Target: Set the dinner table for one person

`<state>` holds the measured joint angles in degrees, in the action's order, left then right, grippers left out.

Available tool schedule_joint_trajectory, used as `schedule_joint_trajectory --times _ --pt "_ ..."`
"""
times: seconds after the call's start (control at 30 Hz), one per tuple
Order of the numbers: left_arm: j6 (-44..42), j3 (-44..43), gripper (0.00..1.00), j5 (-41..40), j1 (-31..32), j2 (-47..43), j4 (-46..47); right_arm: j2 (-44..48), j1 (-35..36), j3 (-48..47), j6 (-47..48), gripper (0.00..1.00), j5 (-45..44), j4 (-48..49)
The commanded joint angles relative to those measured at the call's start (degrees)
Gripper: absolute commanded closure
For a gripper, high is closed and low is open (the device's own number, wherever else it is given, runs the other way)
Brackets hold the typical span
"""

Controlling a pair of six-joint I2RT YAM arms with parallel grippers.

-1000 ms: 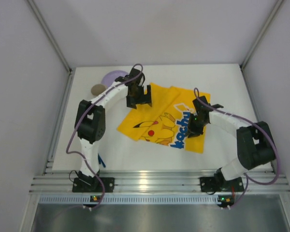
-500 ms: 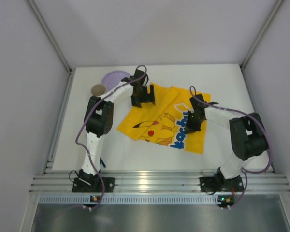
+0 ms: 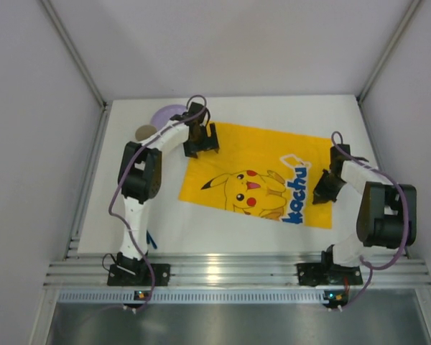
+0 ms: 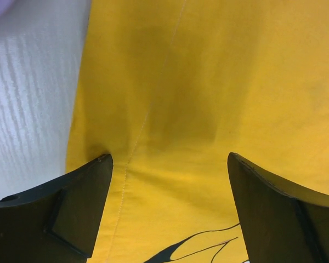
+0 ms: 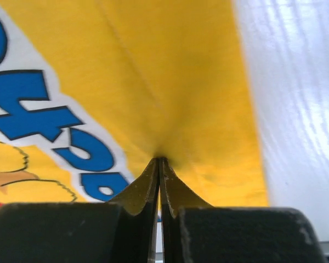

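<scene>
The yellow Pikachu-print cloth mat lies spread flat on the white dinner table. My left gripper is open and empty, low over the mat's far left corner. In the left wrist view its jaws straddle the mat close to its stitched left edge, with bare table beside it. My right gripper is at the mat's right edge. In the right wrist view it is shut, pinching the puckered cloth, with bare table to the right.
A purple plate and a small round brown object sit at the table's far left, just behind my left arm. A small blue item lies by the left arm's base. A ribbed aluminium rail edges the near side.
The mat was folded over and crumpled; now it is spread flat. My right gripper moved right, drawing the mat's right edge with it. My left gripper shifted slightly left at the far corner.
</scene>
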<state>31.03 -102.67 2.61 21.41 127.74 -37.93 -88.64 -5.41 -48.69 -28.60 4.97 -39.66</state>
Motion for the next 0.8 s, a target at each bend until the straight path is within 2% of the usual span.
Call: schedule_joint_trajectory --times 0.0,0.3,0.53,0.6,0.7,0.73,0.77 --pt "2.3 4.7 0.08 -6.1 -0.7 -0.9 -6.4 0.9 -0.1 -4.0 3.5 1.0 -6.2 -6.0" --pt "9.5 17.9 0.07 -8.7 2.3 -9.8 -6.8 -4.1 0.1 -7.6 4.2 1.0 -1.4 -3.8" --pt "10.5 19.1 0.06 -9.6 2.6 -12.6 -9.6 -6.2 2.2 -10.2 4.7 1.0 1.9 -2.3" --pt "10.2 18.4 0.03 -9.6 3.0 -14.0 -10.1 -5.9 2.7 -10.4 4.6 0.99 2.9 -1.6" --pt "8.9 13.4 0.01 -11.0 3.8 -14.6 -13.6 -3.9 3.3 -10.6 4.0 0.76 3.1 -1.4" --pt "8.4 11.4 0.01 -11.4 4.0 -14.6 -14.9 -2.4 3.4 -10.9 3.9 0.59 3.2 -1.6" --pt "8.1 6.9 0.01 -12.3 4.3 -14.7 -18.1 -1.6 3.6 -11.9 3.8 0.49 3.1 -2.6"
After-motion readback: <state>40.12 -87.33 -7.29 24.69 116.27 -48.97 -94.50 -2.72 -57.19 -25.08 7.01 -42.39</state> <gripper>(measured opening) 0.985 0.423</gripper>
